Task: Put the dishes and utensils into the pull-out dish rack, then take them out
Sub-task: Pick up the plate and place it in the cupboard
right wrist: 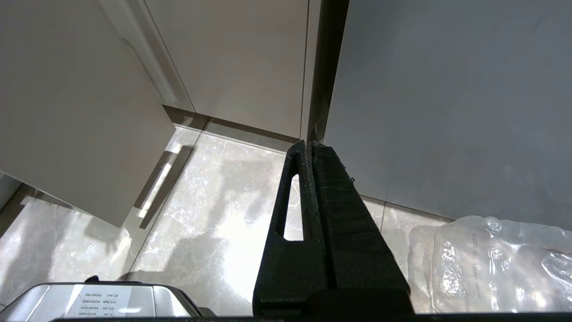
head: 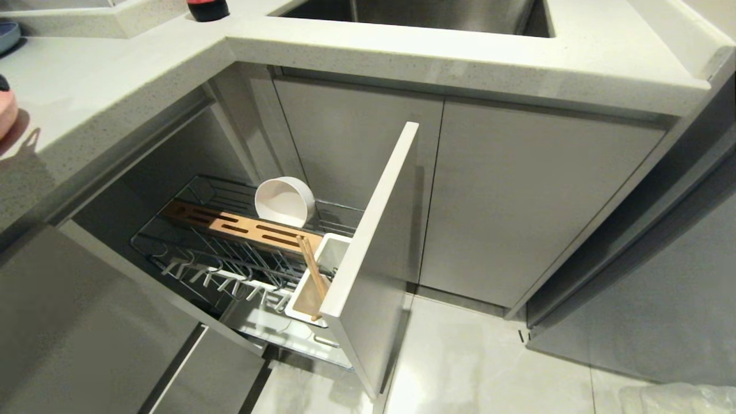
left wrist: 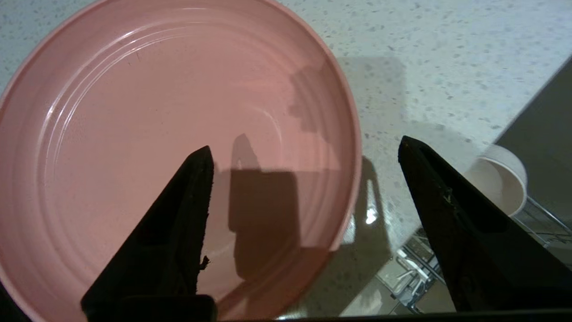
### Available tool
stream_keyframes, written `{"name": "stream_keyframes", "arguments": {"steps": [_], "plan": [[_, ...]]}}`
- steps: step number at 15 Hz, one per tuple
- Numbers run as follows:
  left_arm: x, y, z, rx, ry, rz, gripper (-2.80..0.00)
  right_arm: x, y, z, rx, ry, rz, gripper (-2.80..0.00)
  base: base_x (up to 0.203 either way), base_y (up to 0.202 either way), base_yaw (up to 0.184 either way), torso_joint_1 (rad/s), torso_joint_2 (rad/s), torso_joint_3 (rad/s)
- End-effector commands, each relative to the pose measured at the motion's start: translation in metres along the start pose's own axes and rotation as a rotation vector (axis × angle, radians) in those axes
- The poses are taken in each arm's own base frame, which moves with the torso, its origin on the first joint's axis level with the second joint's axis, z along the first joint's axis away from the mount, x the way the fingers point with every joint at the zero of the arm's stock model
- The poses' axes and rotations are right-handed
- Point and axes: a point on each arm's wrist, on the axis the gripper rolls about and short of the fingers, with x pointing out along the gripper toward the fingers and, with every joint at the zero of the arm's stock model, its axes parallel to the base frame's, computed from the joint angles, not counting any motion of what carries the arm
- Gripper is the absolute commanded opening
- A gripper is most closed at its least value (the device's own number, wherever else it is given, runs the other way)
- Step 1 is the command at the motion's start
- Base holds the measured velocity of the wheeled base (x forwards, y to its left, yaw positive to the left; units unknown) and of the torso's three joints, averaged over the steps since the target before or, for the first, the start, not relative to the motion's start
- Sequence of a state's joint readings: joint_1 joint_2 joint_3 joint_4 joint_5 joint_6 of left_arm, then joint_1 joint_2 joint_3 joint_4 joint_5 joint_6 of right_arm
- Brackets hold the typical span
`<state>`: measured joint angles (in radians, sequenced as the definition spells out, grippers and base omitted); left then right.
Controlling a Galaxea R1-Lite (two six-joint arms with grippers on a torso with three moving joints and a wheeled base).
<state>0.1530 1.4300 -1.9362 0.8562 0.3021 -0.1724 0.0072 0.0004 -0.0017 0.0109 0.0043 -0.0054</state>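
The pull-out dish rack (head: 241, 253) stands drawn out at centre-left of the head view. The cream-white bowl (head: 284, 200) sits on its side behind the slotted wooden strip (head: 241, 225). The wooden chopsticks (head: 313, 276) lean in the white utensil cup (head: 316, 276), close behind the grey front panel (head: 374, 253). No spoon can be made out.

The salmon-pink plate (left wrist: 170, 147) lies flat on the speckled countertop (left wrist: 447, 67), filling the left two thirds of the left wrist view. At the far left edge of the head view only a sliver of the plate shows.

The left gripper (left wrist: 304, 147) hovers over the plate with its jaws spread wide and nothing between them. One finger (left wrist: 178, 232) stands over the plate's interior; the other stands outside the rim, over bare countertop. The near rim thus passes between the jaws. Judgement: closing on the rim requires the jaws to descend while straddling it.

The right gripper (right wrist: 310, 147) hangs parked near the floor (right wrist: 214, 214), jaws pressed together, empty. The left arm is the nearer.
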Motion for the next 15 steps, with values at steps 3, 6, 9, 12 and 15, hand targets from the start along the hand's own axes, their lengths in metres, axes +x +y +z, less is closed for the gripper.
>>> {"name": "stream_keyframes", "arguments": {"steps": [3,6,9,12,15], "plan": [[0.022,-0.004,-0.002,0.007,0.041,0.055,0.0,0.0,0.0,0.0,-0.001,-0.001,0.001,-2.8,0.0,0.0,0.0,0.0,0.0,0.0],[0.029,-0.005,-0.003,0.007,0.05,0.063,0.0,0.0,0.0,0.0,-0.001,-0.002,0.001,-2.8,0.0,0.0,0.0,0.0,0.0,0.0],[0.035,-0.004,-0.002,0.001,0.046,0.073,0.0,0.0,0.0,0.0,-0.001,-0.002,0.001,-2.8,0.0,0.0,0.0,0.0,0.0,0.0],[0.043,-0.003,0.0,-0.006,0.042,0.088,0.0,0.0,0.0,0.0,-0.001,-0.001,0.001,-2.8,0.0,0.0,0.0,0.0,0.0,0.0],[0.048,-0.002,-0.001,-0.01,0.051,0.096,0.0,0.0,0.0,0.0,-0.001,-0.002,0.001,-2.8,0.0,0.0,0.0,0.0,0.0,0.0]]}}
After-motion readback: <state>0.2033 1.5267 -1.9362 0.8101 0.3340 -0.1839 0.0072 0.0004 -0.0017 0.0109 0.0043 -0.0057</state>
